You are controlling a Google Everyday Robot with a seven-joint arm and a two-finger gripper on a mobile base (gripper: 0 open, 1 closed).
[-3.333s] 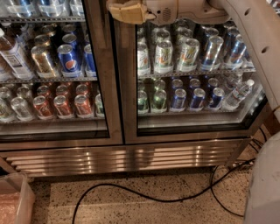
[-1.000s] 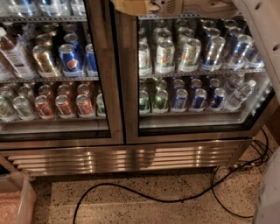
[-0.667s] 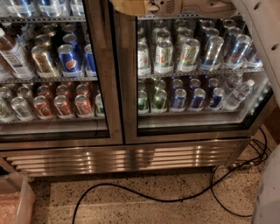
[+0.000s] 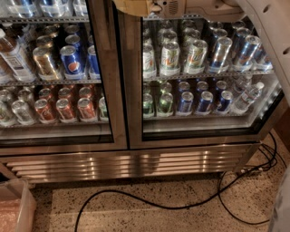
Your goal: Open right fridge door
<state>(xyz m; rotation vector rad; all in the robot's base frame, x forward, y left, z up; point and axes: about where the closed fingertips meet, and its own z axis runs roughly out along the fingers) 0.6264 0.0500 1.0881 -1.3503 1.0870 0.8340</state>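
Note:
The fridge [image 4: 136, 165] fills the view, with a slatted steel grille at its base. The right fridge door [image 4: 133, 90] has a glass pane over shelves of green, silver and blue cans. Its steel frame lies against the left door's frame at the middle seam. The left door [image 4: 106, 90] shows Pepsi and red cans. My gripper [image 4: 136, 6] is at the top edge of the view, in front of the upper left corner of the right door by the seam. It is partly cut off. My white arm [image 4: 267, 31] runs down the right side.
A black cable [image 4: 149, 204] loops across the speckled floor in front of the grille and runs to the right, where more cables [image 4: 267, 158] lie by the fridge's corner. A translucent plastic bin [image 4: 16, 206] stands at the bottom left.
The gripper has risen from a little below the top of the view to its very edge, staying by the middle seam. The doors look unchanged.

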